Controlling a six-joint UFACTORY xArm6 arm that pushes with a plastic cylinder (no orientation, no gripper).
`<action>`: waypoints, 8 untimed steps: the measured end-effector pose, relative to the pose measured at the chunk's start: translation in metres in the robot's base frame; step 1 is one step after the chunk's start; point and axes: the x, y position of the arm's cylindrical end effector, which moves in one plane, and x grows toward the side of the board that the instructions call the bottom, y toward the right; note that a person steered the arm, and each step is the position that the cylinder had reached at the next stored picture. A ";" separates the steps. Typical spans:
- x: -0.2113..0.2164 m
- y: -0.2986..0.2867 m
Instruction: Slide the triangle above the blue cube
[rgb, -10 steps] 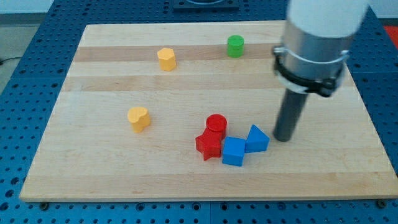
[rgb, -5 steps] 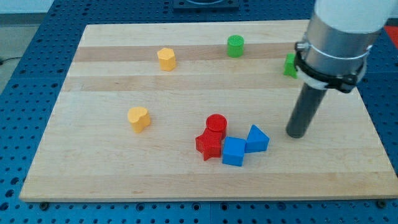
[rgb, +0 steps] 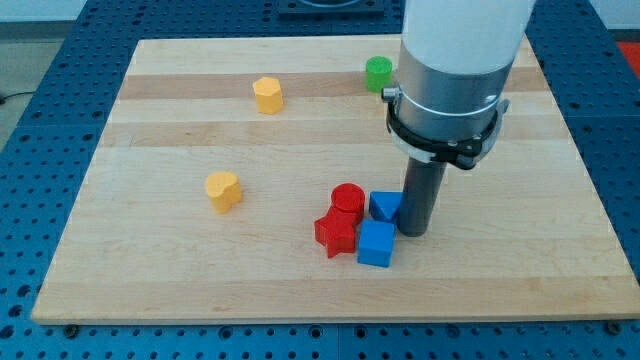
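Note:
The blue cube (rgb: 376, 244) sits near the view's bottom centre of the wooden board (rgb: 150, 250). The blue triangle (rgb: 385, 206) lies just above it, touching it, partly hidden by my rod. My tip (rgb: 414, 233) rests against the triangle's right side, just right of and above the cube. A red cylinder (rgb: 347, 199) stands left of the triangle, and a red star-shaped block (rgb: 336, 234) lies left of the cube.
A yellow block (rgb: 267, 95) sits at the upper left and another yellow block (rgb: 223, 190) at the mid left. A green cylinder (rgb: 378, 73) stands near the top, partly behind the arm's body.
My tip swung right, then came back left against the blue triangle. The triangle moved from the cube's upper right to directly above it. The green block at right is now hidden.

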 end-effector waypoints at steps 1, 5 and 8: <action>-0.004 0.003; -0.084 0.040; -0.112 0.165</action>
